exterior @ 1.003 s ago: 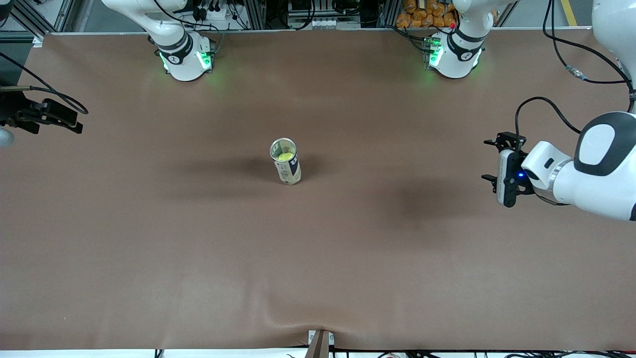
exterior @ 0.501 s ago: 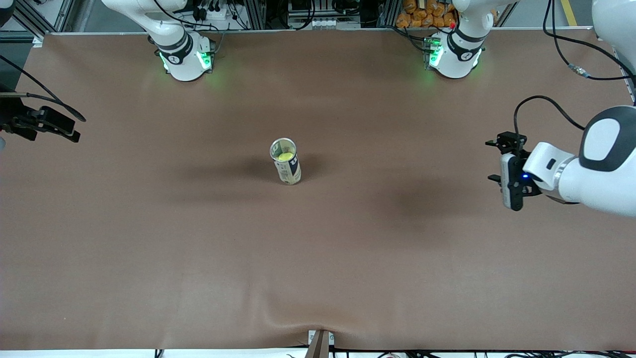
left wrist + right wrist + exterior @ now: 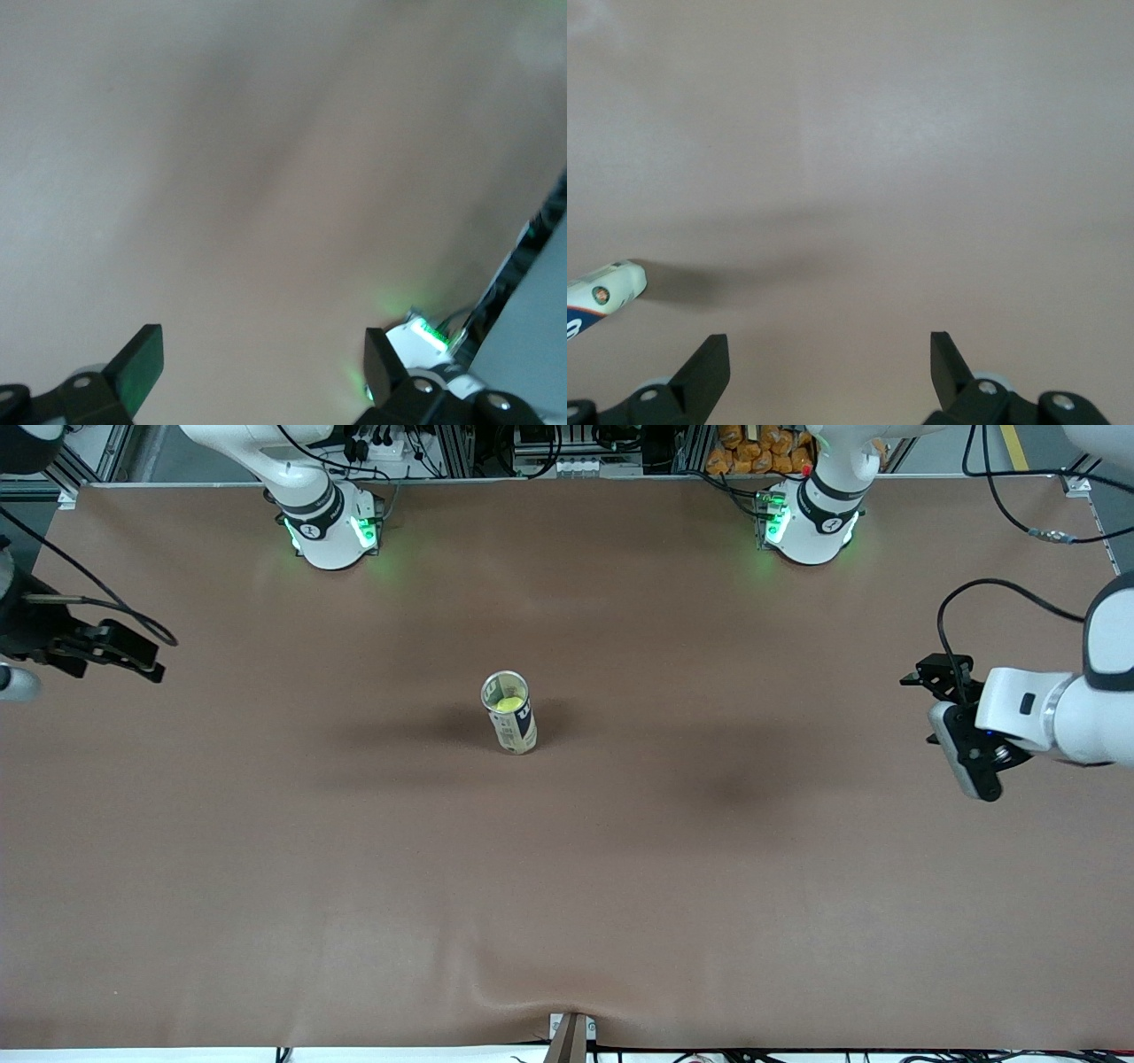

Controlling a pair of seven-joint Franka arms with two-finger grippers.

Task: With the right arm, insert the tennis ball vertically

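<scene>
So the landmark here is the tennis ball can [image 3: 510, 724], standing upright on the brown table cover [image 3: 567, 886] roughly mid-table with its open mouth facing up. That upright pose is the whole point of a vertical insert: the opening faces straight up so a ball can drop in from above. The tennis ball [image 3: 508, 704] is already sitting inside the can, yellow-green just below the rim, so to me the insert looks done.

Nearest the camera, the table in front of the can is just bare cover with a wrinkle at the edge.

Level with the can or a touch farther, both grippers are parked well apart from it, one at each end of the table. The right gripper [image 3: 120, 654] hangs over the right arm's end of the table, fingers spread wide with nothing between them; its wrist view shows the two fingertips [image 3: 709, 363] apart over bare cover, with the can's base poking into the edge of the shot. Makes sense if it's just waiting.

The left gripper [image 3: 952, 717] is over the left arm's end, also wide open and empty, and that arm is on the move, drawing up and away from the can.

Farthest from the camera, the two arm bases [image 3: 332, 531] glow green well away from the can.
</scene>
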